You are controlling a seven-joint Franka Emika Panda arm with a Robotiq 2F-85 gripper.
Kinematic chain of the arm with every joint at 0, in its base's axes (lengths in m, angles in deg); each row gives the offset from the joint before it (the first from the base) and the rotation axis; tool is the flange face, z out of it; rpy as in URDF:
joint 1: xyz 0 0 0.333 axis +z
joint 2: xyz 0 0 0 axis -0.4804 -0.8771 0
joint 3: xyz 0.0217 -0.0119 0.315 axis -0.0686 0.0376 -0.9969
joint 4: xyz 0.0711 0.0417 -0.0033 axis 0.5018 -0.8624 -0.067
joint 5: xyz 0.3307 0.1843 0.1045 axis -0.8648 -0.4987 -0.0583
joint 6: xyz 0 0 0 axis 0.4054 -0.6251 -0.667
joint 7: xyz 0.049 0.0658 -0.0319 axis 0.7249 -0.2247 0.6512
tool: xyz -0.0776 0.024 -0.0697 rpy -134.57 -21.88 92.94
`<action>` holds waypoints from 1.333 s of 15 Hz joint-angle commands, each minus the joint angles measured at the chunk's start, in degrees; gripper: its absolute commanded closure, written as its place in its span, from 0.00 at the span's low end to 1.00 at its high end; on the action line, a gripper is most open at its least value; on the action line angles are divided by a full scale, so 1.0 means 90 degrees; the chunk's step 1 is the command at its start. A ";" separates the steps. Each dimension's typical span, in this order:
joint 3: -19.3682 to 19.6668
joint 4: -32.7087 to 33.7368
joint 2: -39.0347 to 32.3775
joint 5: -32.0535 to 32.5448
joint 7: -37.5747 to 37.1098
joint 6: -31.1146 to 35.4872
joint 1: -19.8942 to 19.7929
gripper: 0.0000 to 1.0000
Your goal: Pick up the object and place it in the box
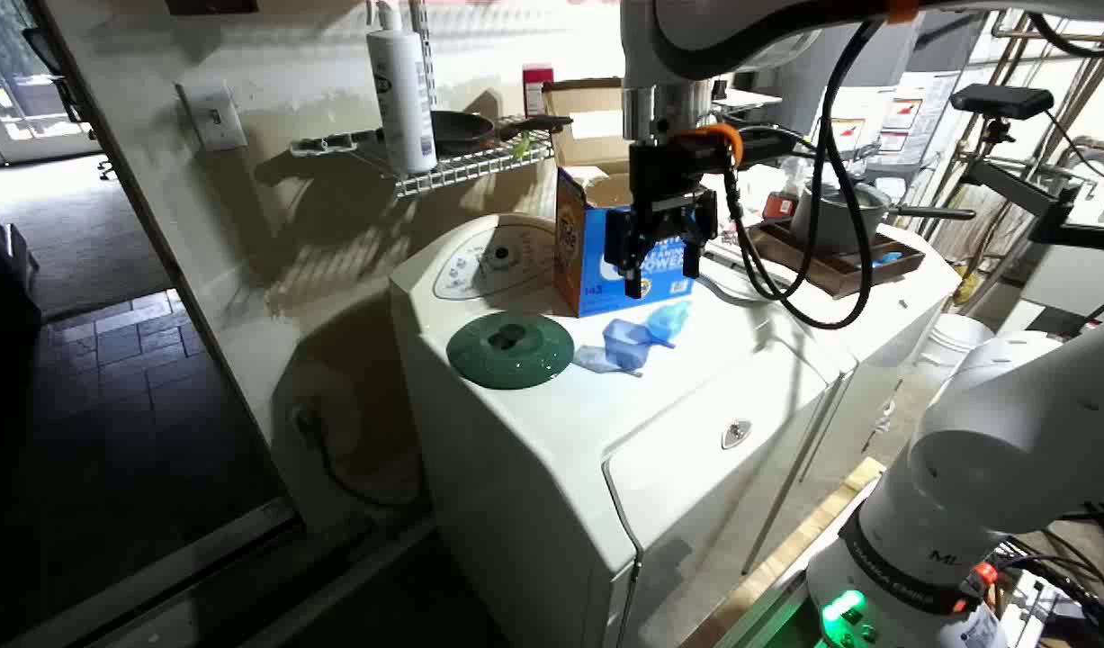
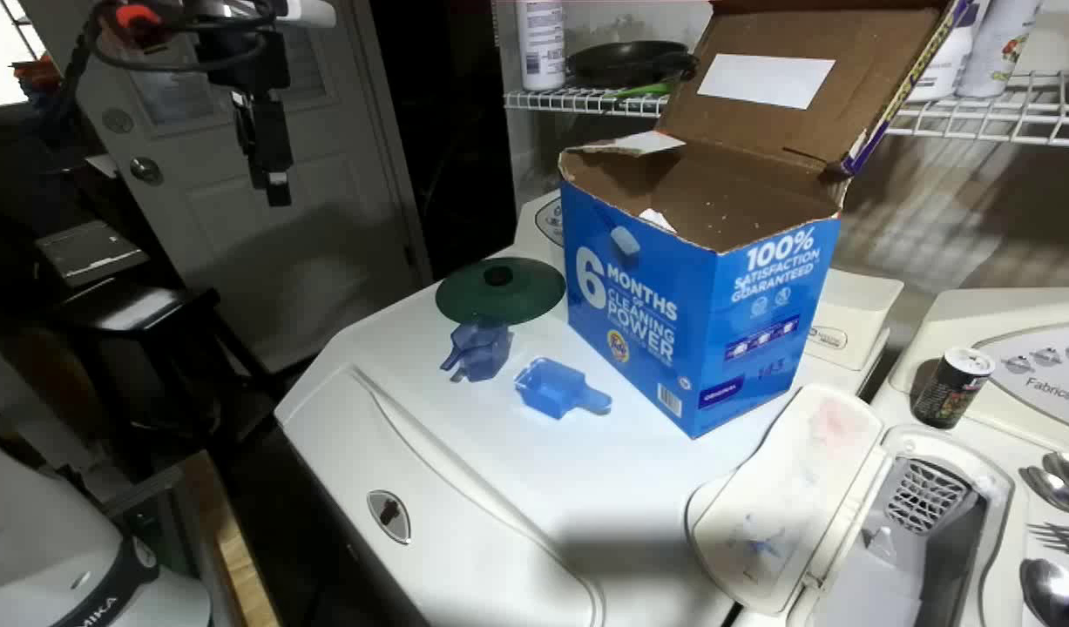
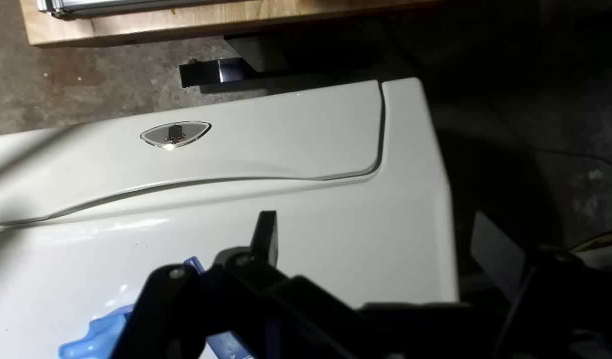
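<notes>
The box is an open cardboard box with a blue panel and a big white "6", in both exterior views (image 1: 592, 279) (image 2: 625, 305). Its lid flap stands up. Translucent blue scoops lie on the white machine top in front of it: a light blue scoop (image 1: 668, 319) (image 2: 556, 387) and darker blue scoop pieces (image 1: 628, 342) (image 2: 480, 350). In the wrist view, light blue plastic (image 3: 96, 336) shows at lower left, partly hidden by a finger. My gripper (image 1: 662, 279) (image 3: 378, 237) is open and empty, raised above the machine top; it also shows in an exterior view (image 2: 268, 165).
A green round lid (image 1: 511, 364) (image 2: 504, 296) lies beside the scoops. A wire shelf (image 1: 480, 166) with a white bottle (image 1: 403, 99) and a pan is behind. A wooden tray (image 1: 839, 279) holds a pot. An open white container (image 2: 787, 522), a can (image 2: 952, 387) and cutlery are nearby.
</notes>
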 commanded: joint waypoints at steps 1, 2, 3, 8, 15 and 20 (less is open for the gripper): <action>0.0012 0.0013 -0.0006 0.0007 -0.0006 -0.0013 0.0013 0.00; 0.0012 0.0013 -0.0006 0.0007 -0.0006 -0.0013 0.0013 0.00; 0.0012 0.0013 -0.0006 0.0007 -0.0006 -0.0012 0.0013 0.00; 0.0241 -0.0072 -0.0197 -0.0024 -0.0211 0.0043 -0.0255 0.00; 0.1271 -0.0673 -0.0140 0.0016 0.0653 0.0797 -0.0861 0.00; 0.2298 -0.0998 -0.0309 -0.0063 0.2899 0.2130 -0.0919 0.00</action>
